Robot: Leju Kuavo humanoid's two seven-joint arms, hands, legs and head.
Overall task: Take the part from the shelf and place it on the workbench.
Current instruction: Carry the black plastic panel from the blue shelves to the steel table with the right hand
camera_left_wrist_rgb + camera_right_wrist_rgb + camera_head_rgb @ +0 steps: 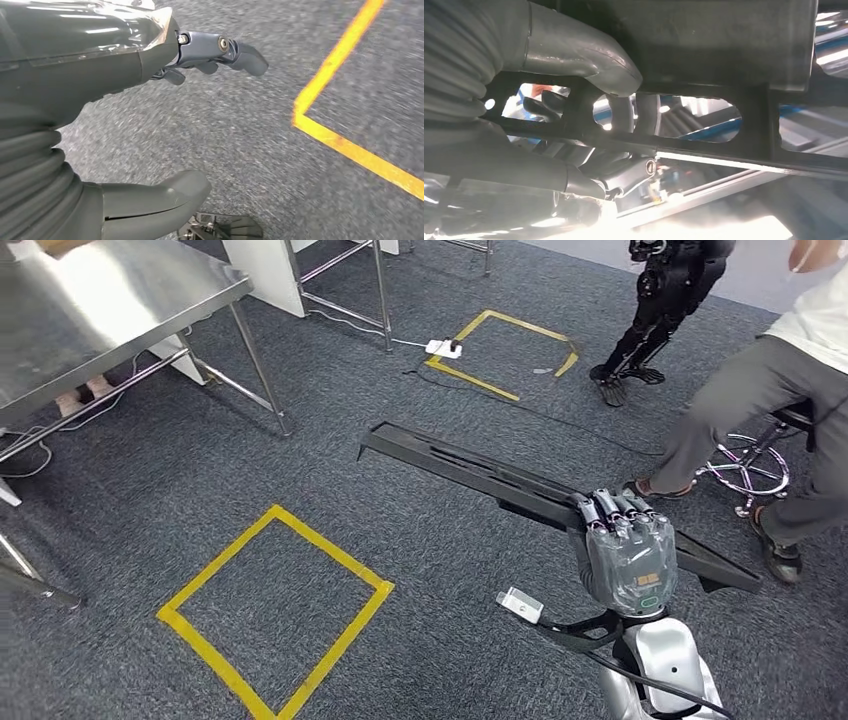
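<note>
The right hand (pixel 628 550) grips the long black part (pixel 470 472), fingers wrapped over its edge, holding it above the carpet well apart from the steel desk (pixel 120 310). The left hand (pixel 150 100) hangs over the carpet beside yellow tape (pixel 350 145), fingers apart, holding nothing.

The robot's right hand (pixel 628 552), lower right of the head view, wears a translucent grey cover behind its silver jointed fingers, with an orange label and a small green mark near the wrist. Below it, the silver forearm (pixel 668 660) carries black cables and a black bracket. In the left wrist view, the left hand (pixel 150 100) shows a ribbed grey cuff, thick grey thumb and screw-jointed blue-grey fingers.
</note>
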